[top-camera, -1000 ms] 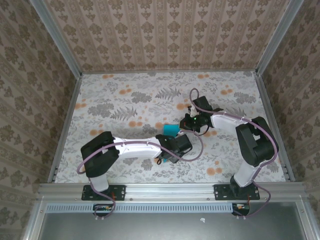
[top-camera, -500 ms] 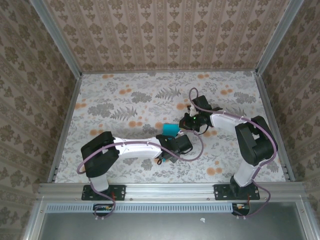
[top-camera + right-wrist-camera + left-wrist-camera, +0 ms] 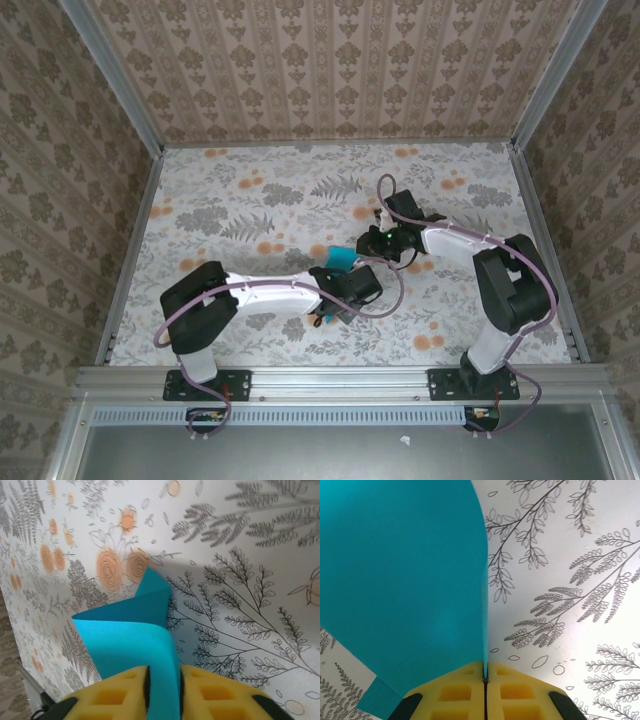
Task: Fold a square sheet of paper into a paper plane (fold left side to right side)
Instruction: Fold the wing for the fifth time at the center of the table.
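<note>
One square sheet of paper: left end effector clamps edge, right end effector parted around it.

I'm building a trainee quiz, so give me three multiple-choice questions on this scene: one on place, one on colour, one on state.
1. Where is the thin bright cyan-blue sheet of paper? A) at a far corner B) between the left hand and right hand C) on the rail
2. What colour are the left hand's pads? A) yellow B) red C) white
3. How is the left hand? A) wide open B) shut on the paper's edge C) shut on nothing
Answers: B, top view shows it there; A, wrist view shows yellow pads; B, pads meet on the edge.
</note>
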Action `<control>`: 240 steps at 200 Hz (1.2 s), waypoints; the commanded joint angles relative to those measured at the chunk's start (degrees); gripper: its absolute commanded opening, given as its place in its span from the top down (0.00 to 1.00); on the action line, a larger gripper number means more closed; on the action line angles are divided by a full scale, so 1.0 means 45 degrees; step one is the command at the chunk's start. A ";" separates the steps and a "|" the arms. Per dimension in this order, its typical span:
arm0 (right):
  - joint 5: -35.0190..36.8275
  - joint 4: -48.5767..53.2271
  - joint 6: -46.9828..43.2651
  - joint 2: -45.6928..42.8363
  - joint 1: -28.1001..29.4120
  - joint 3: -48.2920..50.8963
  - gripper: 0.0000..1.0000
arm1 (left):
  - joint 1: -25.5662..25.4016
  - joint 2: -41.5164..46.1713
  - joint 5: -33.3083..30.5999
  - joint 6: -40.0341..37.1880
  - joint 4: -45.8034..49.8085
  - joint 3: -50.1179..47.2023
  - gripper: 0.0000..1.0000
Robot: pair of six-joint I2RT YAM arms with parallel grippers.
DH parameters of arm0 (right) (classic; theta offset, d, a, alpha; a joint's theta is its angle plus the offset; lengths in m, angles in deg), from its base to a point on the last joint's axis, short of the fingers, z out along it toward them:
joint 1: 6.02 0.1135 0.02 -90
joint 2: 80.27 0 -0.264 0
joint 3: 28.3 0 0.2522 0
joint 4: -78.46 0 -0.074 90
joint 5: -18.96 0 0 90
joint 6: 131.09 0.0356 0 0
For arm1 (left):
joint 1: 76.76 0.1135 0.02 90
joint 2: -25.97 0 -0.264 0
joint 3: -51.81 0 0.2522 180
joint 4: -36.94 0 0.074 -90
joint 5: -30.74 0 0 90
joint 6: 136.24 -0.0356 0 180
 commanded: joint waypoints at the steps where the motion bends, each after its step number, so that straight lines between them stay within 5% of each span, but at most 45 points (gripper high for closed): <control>1: 0.1841 0.0327 -0.0691 -0.1844 -0.0068 0.0049 0.57 | 0.0472 0.0852 0.0912 0.0241 -0.0677 -0.0534 0.94; 52: 0.5480 -0.0580 -0.0585 -0.6952 -0.0397 0.3131 0.00 | 0.1845 0.1808 0.2919 0.0885 -0.1983 -0.1681 0.97; 123: 0.4622 -0.0776 -0.0178 -0.8962 -0.0613 0.5124 0.00 | 0.3065 0.2398 0.4780 0.2215 -0.4339 -0.2875 1.00; 240: 0.3087 -0.1646 0.0024 -0.8318 -0.0624 0.5581 0.00 | 0.3521 0.2077 0.6050 0.3874 -0.6202 -0.3426 1.00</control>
